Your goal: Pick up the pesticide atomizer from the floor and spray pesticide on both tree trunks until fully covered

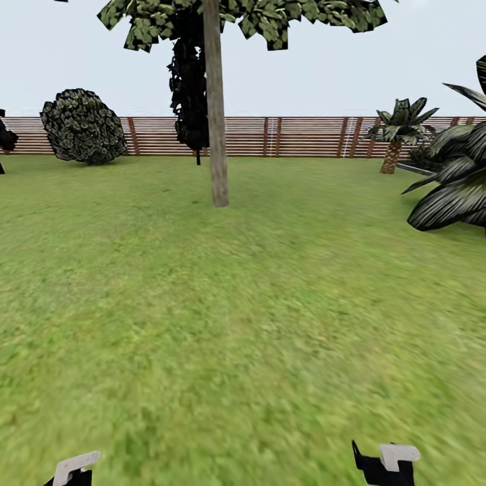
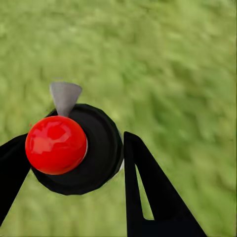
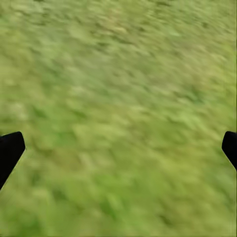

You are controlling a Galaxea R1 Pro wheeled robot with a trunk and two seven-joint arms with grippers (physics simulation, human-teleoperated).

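The atomizer is seen in the left wrist view, gripped between the fingers of the left tool: a black round body with a red ball on top and a pale grey cone-shaped nozzle is held there, with blurred grass beneath. That tool is closed against the atomizer on both sides. In the head view the left tool is seen at the lower edge, low over the grass.

Ahead and somewhat left of centre, a trunk stands upright, well apart from both tools, its long axis vertical from the lawn into the leaves. It lies forward of the left tool, so the arm carrying the atomizer is judged the nearer. No whitish speckles can be made out on the bark. The next move is judged to depend on closing this gap and turning the nozzle toward the trunk.

The right tool is held wide apart and empty over grass, as the right wrist view shows.
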